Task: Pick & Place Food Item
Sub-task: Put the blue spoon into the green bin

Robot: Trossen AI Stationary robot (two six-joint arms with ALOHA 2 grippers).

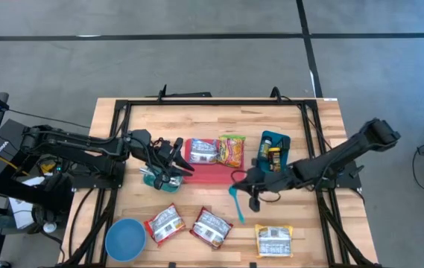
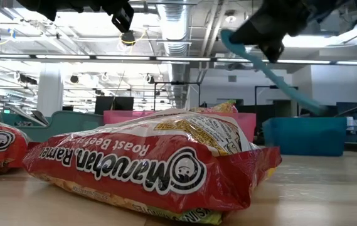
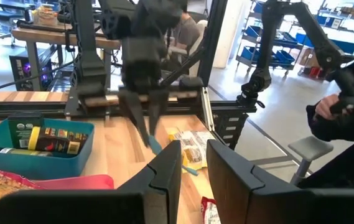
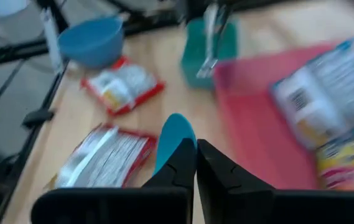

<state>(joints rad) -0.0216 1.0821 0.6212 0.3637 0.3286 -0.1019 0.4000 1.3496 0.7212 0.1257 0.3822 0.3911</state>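
The right gripper (image 1: 254, 195) is gripping a teal spoon (image 1: 237, 206) above the counter (image 1: 308, 231); the left gripper (image 1: 168, 165) is hovering slightly open and empty by the red tray (image 1: 208, 176), noodle packets (image 1: 211, 226) awaiting placement.

Two packets (image 1: 217, 150) lie on the tray (image 1: 210, 175), bin (image 1: 274, 149) right

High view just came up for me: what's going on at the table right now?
The right gripper is shut on a teal spoon, holding it just off the front edge of the red tray, which carries two food packets. The left gripper hangs at the tray's left end above a small teal container, holding nothing that I can see. Three ramen packets and a blue bowl lie on the table's front part, and a teal bin sits right of the tray.
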